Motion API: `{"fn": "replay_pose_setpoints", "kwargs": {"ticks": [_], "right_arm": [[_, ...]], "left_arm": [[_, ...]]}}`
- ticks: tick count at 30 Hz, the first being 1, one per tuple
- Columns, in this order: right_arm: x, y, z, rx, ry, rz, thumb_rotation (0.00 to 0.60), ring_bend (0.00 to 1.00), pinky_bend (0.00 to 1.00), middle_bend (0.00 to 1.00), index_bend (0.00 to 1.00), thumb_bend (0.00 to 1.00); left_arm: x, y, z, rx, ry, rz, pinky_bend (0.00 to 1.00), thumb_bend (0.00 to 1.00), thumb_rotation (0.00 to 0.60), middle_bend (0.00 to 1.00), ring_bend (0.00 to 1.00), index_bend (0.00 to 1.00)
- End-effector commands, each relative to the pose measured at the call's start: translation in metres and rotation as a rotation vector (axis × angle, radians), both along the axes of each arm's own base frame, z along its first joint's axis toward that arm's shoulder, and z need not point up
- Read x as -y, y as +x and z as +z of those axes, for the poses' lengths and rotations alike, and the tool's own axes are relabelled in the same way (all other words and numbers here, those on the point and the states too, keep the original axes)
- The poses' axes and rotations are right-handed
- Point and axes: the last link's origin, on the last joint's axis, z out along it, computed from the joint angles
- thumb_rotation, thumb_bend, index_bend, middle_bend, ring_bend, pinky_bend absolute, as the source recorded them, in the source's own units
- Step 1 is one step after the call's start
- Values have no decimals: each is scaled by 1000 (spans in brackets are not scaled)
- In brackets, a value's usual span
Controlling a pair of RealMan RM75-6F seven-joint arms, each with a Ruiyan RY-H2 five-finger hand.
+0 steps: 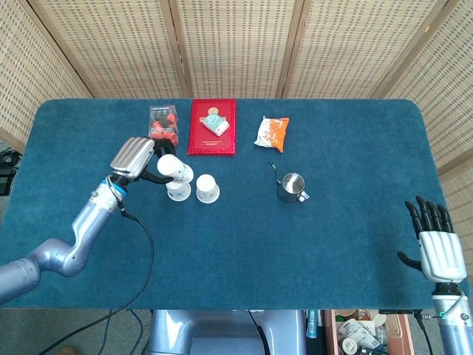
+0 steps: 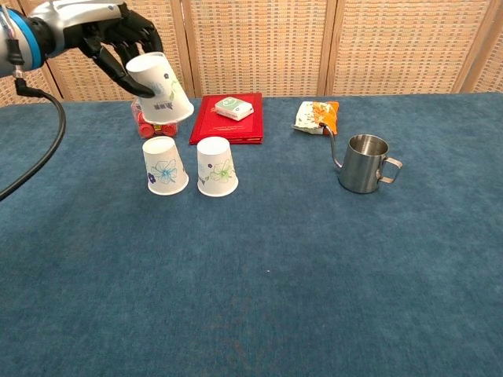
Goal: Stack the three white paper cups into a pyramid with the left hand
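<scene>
My left hand [image 1: 135, 157] [image 2: 118, 41] grips an upside-down white paper cup [image 2: 161, 86] [image 1: 174, 169] and holds it in the air, tilted, above the left cup. Two more white paper cups stand upside down side by side on the blue table: the left one [image 2: 164, 166] [image 1: 178, 192] and the right one [image 2: 216, 166] [image 1: 207, 188]. My right hand [image 1: 437, 244] hangs at the table's near right corner with its fingers spread and nothing in it.
Behind the cups are a clear box of red items [image 2: 147, 122] [image 1: 164, 123], a red book [image 2: 226, 124] with a small box [image 2: 233, 107] on it, and an orange snack bag [image 2: 318, 116]. A steel pitcher [image 2: 363, 163] stands to the right.
</scene>
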Motion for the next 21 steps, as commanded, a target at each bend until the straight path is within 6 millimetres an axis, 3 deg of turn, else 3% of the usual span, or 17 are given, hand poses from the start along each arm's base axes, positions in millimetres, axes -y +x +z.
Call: {"fn": "replay_pose_setpoints", "kwargs": {"ticks": [1,21], "right_arm": [[0,-1,1,2,-4,-3,600,0,0,0,42,0],[-2,-6,14,35,-21,-14,600,0,0,0,42,0]], "left_arm": [[-3,8,-13,-15,-6,-6,418,116,600,500,493,498],[-10,4,-41,-79,-18,46,417,115,600,495,493,498]]}}
